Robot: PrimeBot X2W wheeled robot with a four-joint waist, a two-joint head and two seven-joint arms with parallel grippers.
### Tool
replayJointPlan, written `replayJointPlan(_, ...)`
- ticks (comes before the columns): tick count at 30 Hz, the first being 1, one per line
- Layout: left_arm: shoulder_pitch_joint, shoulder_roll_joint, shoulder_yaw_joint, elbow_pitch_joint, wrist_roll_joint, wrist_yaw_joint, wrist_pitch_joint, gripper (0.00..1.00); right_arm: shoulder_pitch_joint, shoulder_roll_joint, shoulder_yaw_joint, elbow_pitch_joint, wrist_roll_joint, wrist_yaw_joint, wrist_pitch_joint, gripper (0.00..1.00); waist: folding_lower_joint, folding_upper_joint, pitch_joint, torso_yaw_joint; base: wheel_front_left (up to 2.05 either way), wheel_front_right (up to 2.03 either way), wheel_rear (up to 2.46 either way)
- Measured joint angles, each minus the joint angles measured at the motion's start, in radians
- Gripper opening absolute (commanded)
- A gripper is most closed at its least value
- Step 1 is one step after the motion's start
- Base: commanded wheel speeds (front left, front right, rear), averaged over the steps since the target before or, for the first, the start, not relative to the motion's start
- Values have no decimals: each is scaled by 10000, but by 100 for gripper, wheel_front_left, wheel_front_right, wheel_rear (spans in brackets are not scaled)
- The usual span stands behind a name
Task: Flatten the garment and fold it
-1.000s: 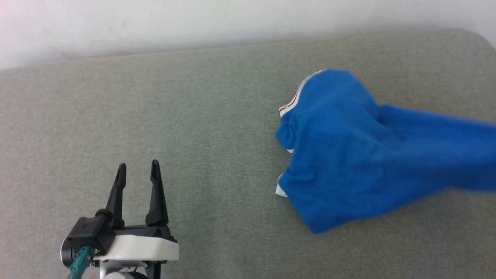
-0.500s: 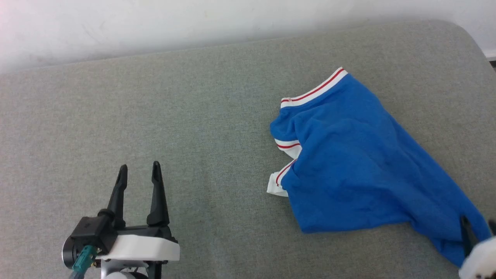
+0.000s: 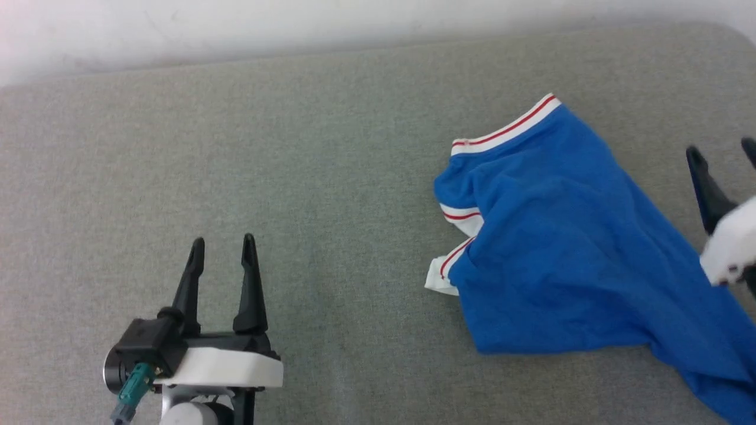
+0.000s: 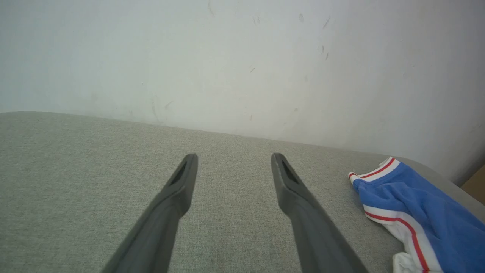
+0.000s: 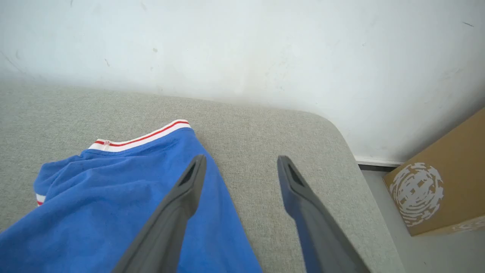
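**Garment** (image 3: 567,248): blue and bunched, on the right part of the grey tabletop (image 3: 325,147). A striped trim band lies at its far edge and two trim ends are tucked at its left edge. A tail trails off the near right of the head view. Not yet flat.

**Right end effector** (image 3: 721,146): jaws apart and empty, over the garment's right edge.

**Left end effector** (image 3: 223,239): jaws apart and empty, over bare tabletop, well apart from the garment.

**Handling, as I judge it:** bring your left across to the tucked trim and pinch one layer only. Set your right on the trailing tail. Then draw both apart, low over the tabletop, so the folds open rather than drag.
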Motion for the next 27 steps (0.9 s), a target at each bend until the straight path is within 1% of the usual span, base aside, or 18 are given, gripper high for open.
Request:
replayJointPlan(7, -559, -2, -286, -77, -2, 0, 0, 100, -1689, -389, 988, 1939, 125, 0, 249, 100, 1, 0, 711, 400, 0, 0, 0)
replayJointPlan(11, -834, -4, -495, -71, -2, 2, 0, 100, -2303, -568, 1237, 3150, 123, -2, 178, 100, 2, 0, 1170, 668, 0, 0, 0)
replayJointPlan(14, -1027, -6, -650, -46, -2, 2, 0, 100, -2606, -708, 1214, 3985, 90, -2, -50, 100, 2, 0, 1491, 878, 0, 0, 0)
replayJointPlan(19, -1254, -4, -809, 48, 0, 4, 0, 100, -2731, -826, 1273, 5074, -31, -4, -318, 100, 1, 0, 1885, 1231, 0, 0, 0)
replayJointPlan(20, -1262, -4, -832, 61, 0, 4, 0, 100, -2746, -821, 1267, 5225, -2, -8, -351, 73, 0, 0, 1941, 1287, 0, 0, 0)
replayJointPlan(21, -1262, -4, -849, 79, 2, 4, 0, 100, -2785, -842, 1254, 5344, 38, -10, -368, 34, 0, 0, 1995, 1332, 0, 0, 0)
replayJointPlan(22, -1265, -4, -865, 113, 10, 4, 0, 100, -2823, -855, 1266, 5411, 73, -10, -385, 0, -1, 0, 2039, 1365, 0, 0, 0)
replayJointPlan(27, -1267, -4, -851, 291, 75, 4, 0, 100, -3017, -763, 1593, 5676, 119, -6, -949, 0, 0, 0, 2013, 1325, 0, 0, 0)
